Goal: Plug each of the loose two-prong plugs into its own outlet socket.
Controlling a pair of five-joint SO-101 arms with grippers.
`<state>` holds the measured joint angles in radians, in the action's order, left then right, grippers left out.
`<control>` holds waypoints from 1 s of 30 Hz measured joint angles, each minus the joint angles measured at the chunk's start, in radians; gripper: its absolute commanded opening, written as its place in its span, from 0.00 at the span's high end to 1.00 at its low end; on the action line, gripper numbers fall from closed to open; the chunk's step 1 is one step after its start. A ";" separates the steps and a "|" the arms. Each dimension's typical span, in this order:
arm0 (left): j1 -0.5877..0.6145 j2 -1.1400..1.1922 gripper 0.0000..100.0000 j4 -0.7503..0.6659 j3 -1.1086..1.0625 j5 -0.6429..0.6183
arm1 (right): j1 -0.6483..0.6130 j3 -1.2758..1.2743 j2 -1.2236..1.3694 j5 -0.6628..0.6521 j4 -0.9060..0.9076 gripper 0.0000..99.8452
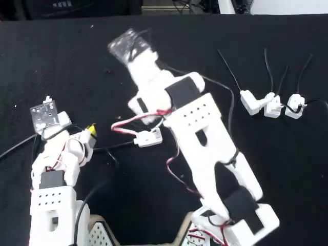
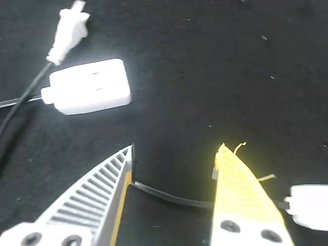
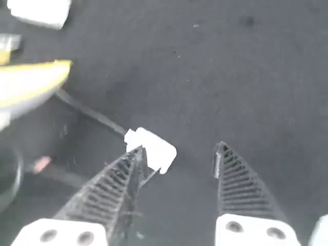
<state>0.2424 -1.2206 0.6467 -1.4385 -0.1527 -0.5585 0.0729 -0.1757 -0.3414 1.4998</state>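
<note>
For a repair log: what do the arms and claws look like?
Left arm and right arm: white shells, black motors, red wires. Left claw: one white ribbed finger, one yellow. Right claw: black ribbed fingers on white bases.

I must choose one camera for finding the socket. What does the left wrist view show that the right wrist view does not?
The left wrist view adds the socket with its two slots, and a loose plug beside it, not plugged in. The right wrist view adds the right gripper, open, one black tip beside a second socket. Both share the left gripper, open, by its yellow finger, and the black cable passing it. The white piece at the cable's end in the left wrist view may be that second socket; I cannot tell.
</note>
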 measured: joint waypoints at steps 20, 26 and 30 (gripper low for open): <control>0.034 0.000 0.74 0.000 0.000 0.000 | -0.146 -0.687 -0.519 -0.494 0.160 0.80; 0.164 0.000 0.74 0.000 0.025 -0.049 | -0.292 -0.918 -0.511 -0.425 -0.110 0.80; 0.305 0.000 0.74 0.000 0.055 -0.129 | -0.295 -0.930 -0.416 -0.393 -0.302 0.80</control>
<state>0.5478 -1.2206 0.6467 -1.3832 -0.2816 -0.8531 -0.8569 -0.5915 -0.7342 1.1976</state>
